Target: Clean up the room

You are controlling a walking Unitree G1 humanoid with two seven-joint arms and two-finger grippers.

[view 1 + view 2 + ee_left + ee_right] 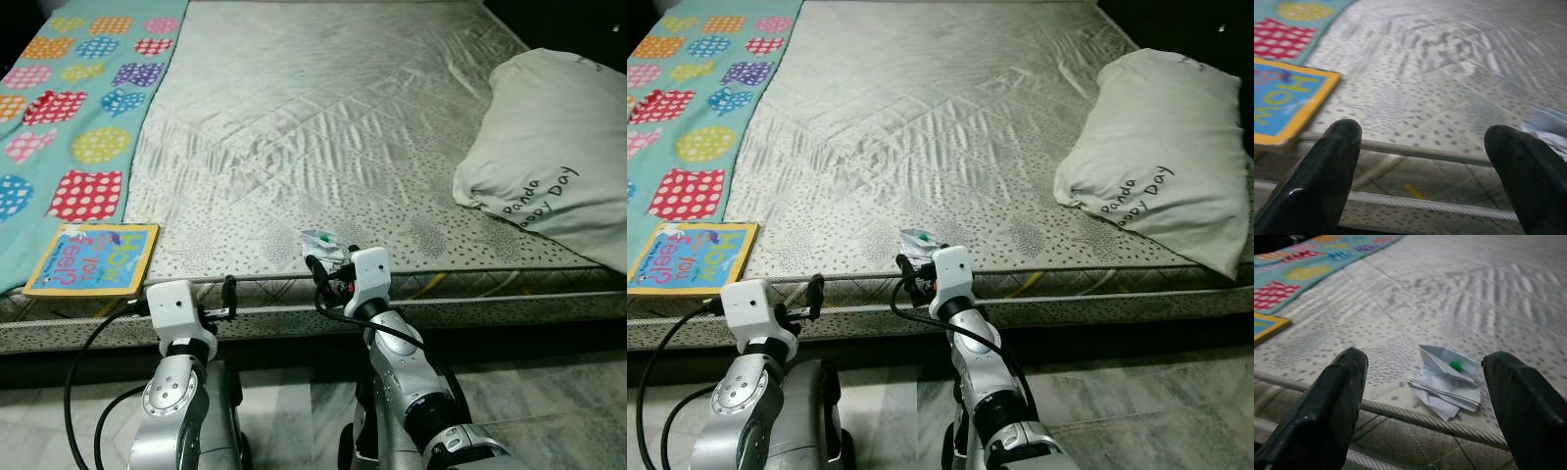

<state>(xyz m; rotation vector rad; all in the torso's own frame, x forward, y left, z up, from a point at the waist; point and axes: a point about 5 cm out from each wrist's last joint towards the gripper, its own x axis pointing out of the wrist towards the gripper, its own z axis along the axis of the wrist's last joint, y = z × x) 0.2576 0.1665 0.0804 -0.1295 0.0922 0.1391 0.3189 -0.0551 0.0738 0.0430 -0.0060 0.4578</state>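
White crumpled paper [320, 241] lies at the mattress [294, 127] edge in my head view, just ahead of my right gripper [321, 270]. Through my right wrist, both fingers [1327, 406] spread wide around it: light, crushable, best pinched mid-wad. My left gripper [1422, 171] hangs open too.

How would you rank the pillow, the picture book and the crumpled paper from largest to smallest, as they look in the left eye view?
1. The pillow, clearly largest.
2. The picture book, mid-sized, lying flat at the mattress edge.
3. The crumpled paper, smallest, just ahead of the open right gripper.
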